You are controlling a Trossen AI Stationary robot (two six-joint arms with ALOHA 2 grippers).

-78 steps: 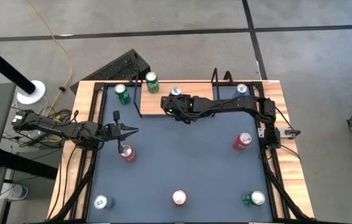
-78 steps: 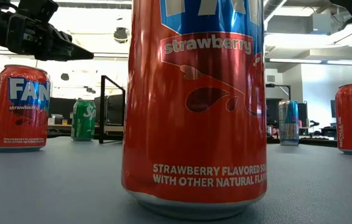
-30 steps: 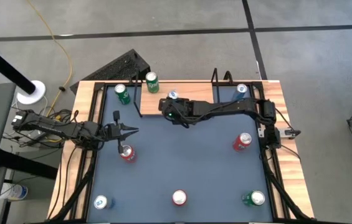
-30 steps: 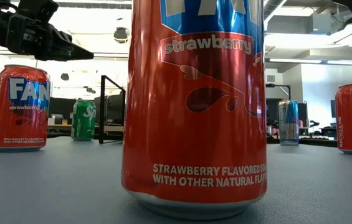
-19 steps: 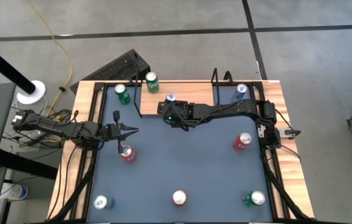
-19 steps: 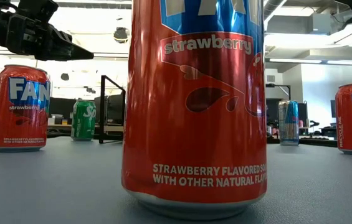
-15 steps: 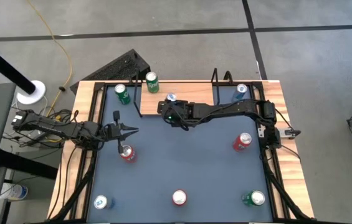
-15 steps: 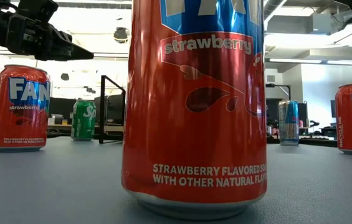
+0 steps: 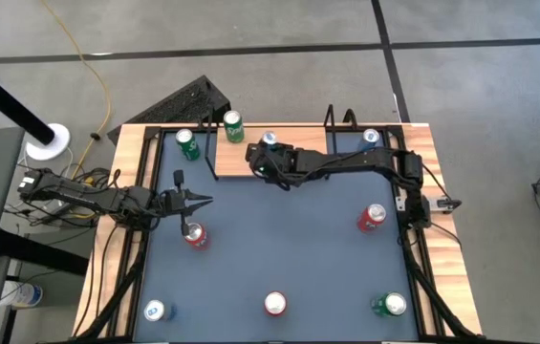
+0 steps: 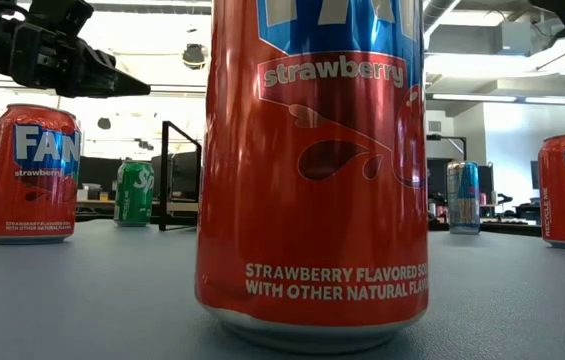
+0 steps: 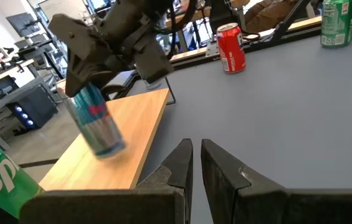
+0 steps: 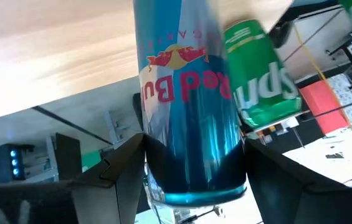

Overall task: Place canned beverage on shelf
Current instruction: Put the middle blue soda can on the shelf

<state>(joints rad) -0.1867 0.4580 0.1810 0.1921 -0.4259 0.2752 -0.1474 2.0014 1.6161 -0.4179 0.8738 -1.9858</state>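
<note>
Red Bull can [image 11: 98, 121] sits clasped between our right gripper [image 9: 268, 153] fingers, hanging over the light-wood shelf [image 9: 293, 164] at the table's far edge. Judging from the left wrist view, its base is just above or barely meeting the board, long axis tilted slightly off upright; we'd want it straightened before letting go. Our high view shows only the can's top. Our right wrist view adds a green Sprite can [image 12: 260, 71] close beyond it. Our left gripper [image 9: 196, 202], clenched and empty, waits near a red Fanta can [image 9: 194, 234].
</note>
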